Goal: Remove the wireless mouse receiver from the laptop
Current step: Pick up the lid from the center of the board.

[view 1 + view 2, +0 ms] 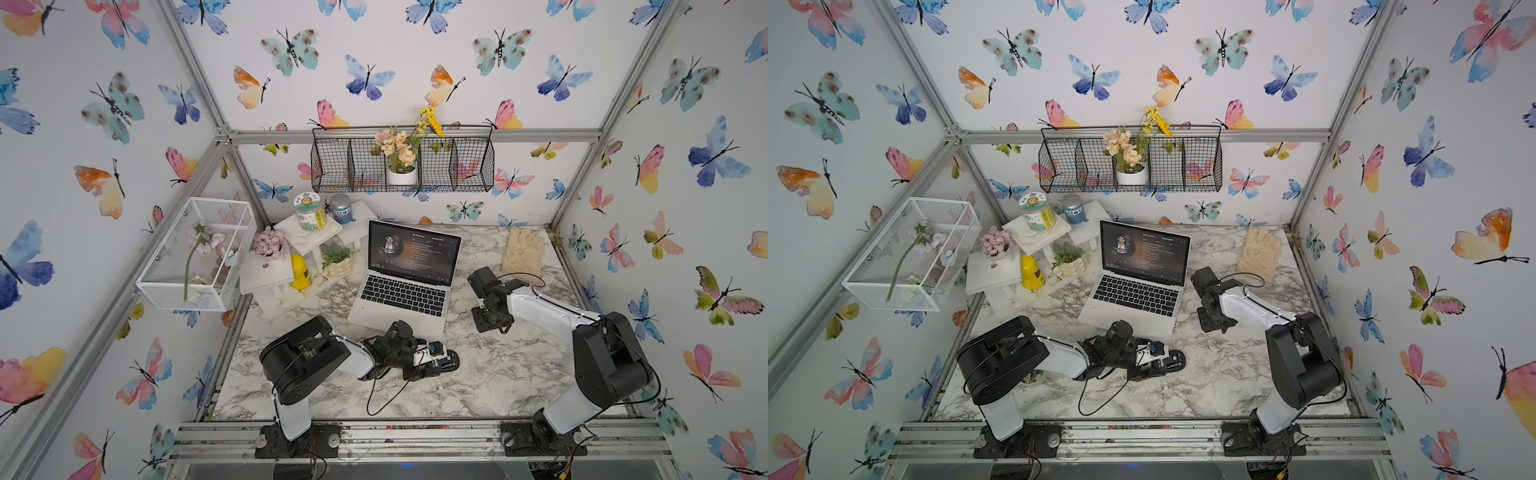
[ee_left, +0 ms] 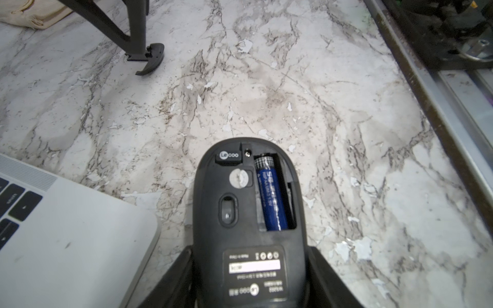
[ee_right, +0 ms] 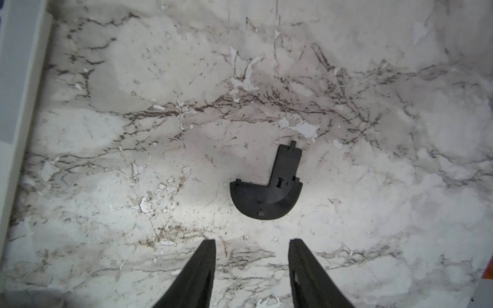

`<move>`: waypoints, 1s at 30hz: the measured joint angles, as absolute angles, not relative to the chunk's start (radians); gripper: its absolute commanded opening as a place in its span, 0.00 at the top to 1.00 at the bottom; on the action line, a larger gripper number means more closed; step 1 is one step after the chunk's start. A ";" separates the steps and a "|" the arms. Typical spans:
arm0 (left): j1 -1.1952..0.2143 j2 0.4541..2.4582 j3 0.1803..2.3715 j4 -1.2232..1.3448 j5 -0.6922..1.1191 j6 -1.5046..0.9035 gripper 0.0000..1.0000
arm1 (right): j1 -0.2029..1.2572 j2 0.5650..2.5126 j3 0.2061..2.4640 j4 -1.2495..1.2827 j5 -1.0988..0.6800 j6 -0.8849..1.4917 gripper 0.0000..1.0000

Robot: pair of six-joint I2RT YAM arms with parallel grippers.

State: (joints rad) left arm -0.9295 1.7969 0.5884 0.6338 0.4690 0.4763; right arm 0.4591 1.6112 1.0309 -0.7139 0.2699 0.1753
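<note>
The laptop (image 1: 397, 320) stands open mid-table, screen lit. My left gripper (image 2: 252, 256) is shut on a black mouse (image 2: 245, 202), held belly up just off the laptop's front right corner (image 2: 80, 240). The mouse's battery bay is uncovered, and a blue battery (image 2: 270, 194) lies in it. A tiny black nub marked "Lecoo", the wireless mouse receiver (image 2: 230, 156), sits in a slot at the mouse's far end. My right gripper (image 3: 252, 241) hangs open over the bare marble right of the laptop. The black battery cover (image 3: 266, 194) lies just beyond its fingertips. In both top views the receiver is too small to see.
A cream glove (image 1: 523, 249) lies at the back right. White stands with jars (image 1: 309, 214), a yellow bottle (image 1: 300, 272) and potted plants crowd the back left beside the laptop. A white mesh basket (image 1: 195, 253) and a black wire basket (image 1: 401, 160) hang on the walls.
</note>
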 measured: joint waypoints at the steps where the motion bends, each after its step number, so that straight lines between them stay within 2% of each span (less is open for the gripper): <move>1: -0.929 1.797 0.588 0.634 0.469 0.475 1.00 | 0.459 1.604 1.031 -0.716 0.270 0.140 0.46; 14: -0.929 1.796 0.586 0.635 0.469 0.473 1.00 | 0.459 1.588 1.006 -0.716 0.292 -0.332 0.48; 19: -0.929 1.796 0.586 0.634 0.469 0.474 1.00 | 0.445 1.591 0.973 -0.672 0.291 -0.493 0.51; 30: -0.929 1.796 0.586 0.634 0.469 0.474 1.00 | 0.405 1.638 0.970 -0.616 0.287 -0.656 0.54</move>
State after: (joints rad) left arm -0.9295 1.7958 0.5861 0.6342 0.4690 0.4736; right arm 0.4046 1.6382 0.9695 -0.6159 0.2871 -0.6563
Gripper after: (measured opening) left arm 0.588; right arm 0.477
